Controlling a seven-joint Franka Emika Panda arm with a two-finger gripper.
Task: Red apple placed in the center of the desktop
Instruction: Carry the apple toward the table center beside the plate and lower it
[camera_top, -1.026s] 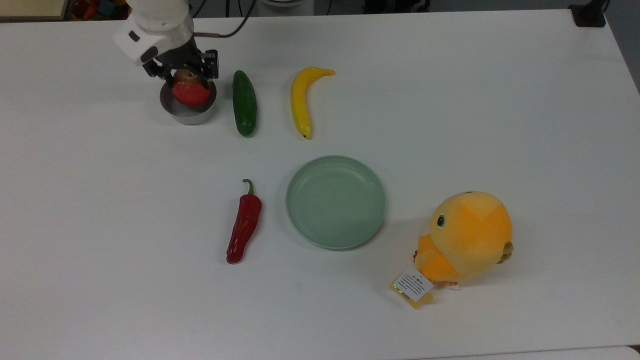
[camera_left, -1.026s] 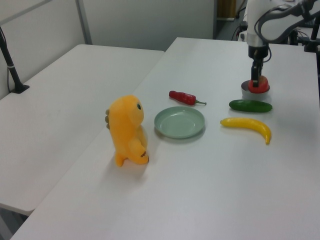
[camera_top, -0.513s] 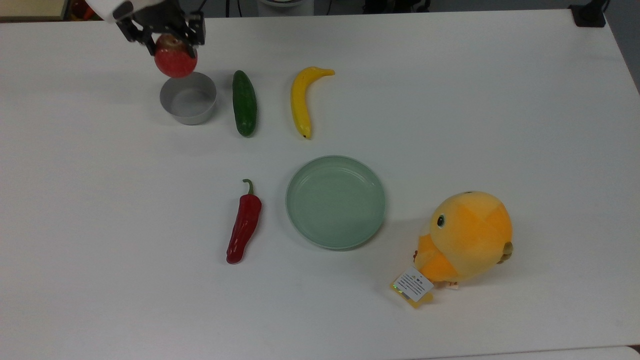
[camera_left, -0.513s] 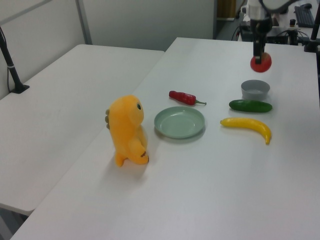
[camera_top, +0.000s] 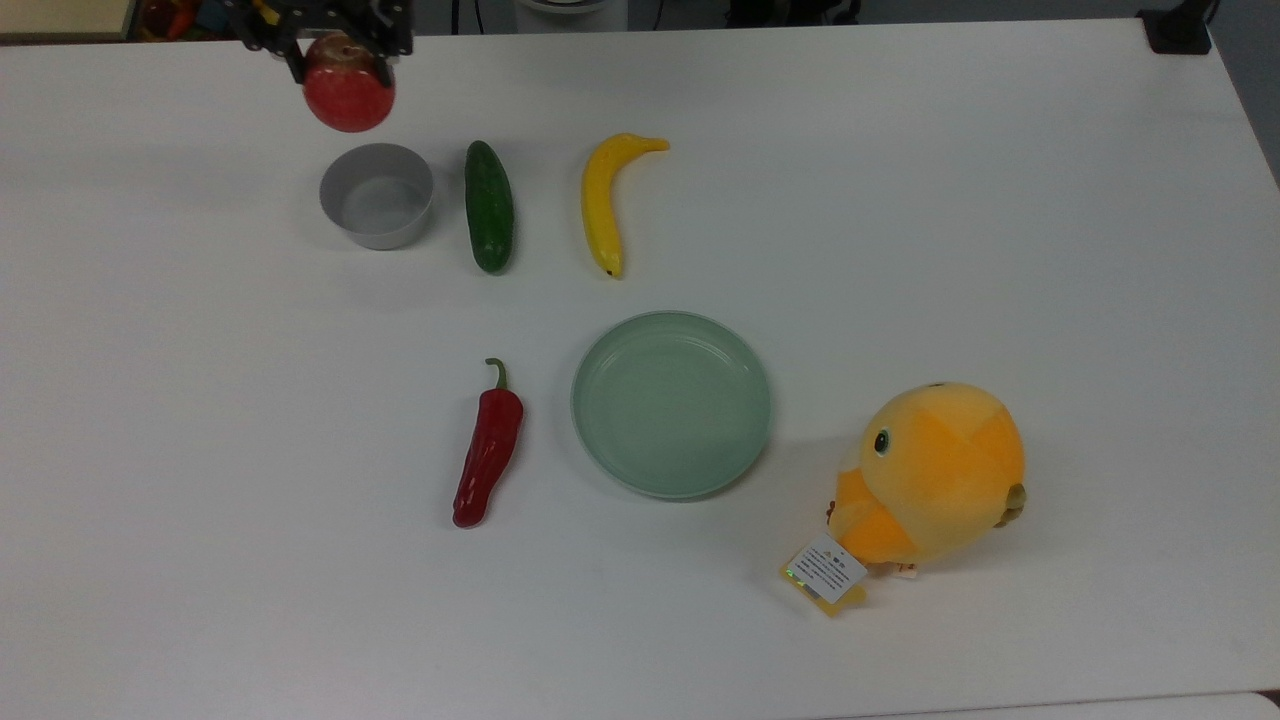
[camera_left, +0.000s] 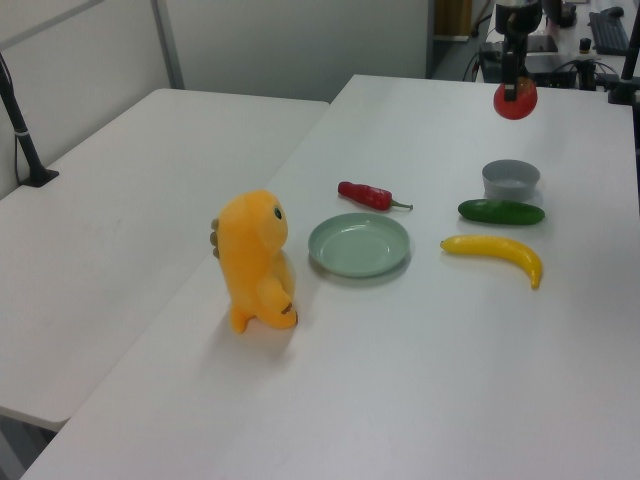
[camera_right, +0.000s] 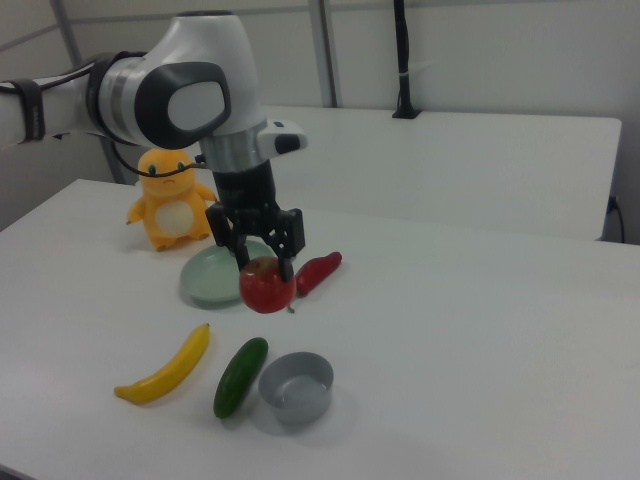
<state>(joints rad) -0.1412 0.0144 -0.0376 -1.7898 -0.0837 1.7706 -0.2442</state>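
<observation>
The gripper (camera_right: 262, 262) is closed on the red apple (camera_right: 267, 285) and holds it from the top. The apple hangs in the air, high above the small grey bowl (camera_top: 377, 209). The bowl has nothing in it. So the first part looks done: the apple is picked up and lifted clear.

What is left is the carrying and the putting down. The middle of the white worktop (camera_top: 900, 200) is well apart from the apple, over by the green plate (camera_top: 671, 404), the red chili (camera_top: 488, 446), the cucumber (camera_top: 489, 206) and the banana (camera_top: 603, 199). I think the arm has to bring the apple there, find a bare spot between them, lower it and let go. The yellow plush toy (camera_top: 930, 480) sits further off.
</observation>
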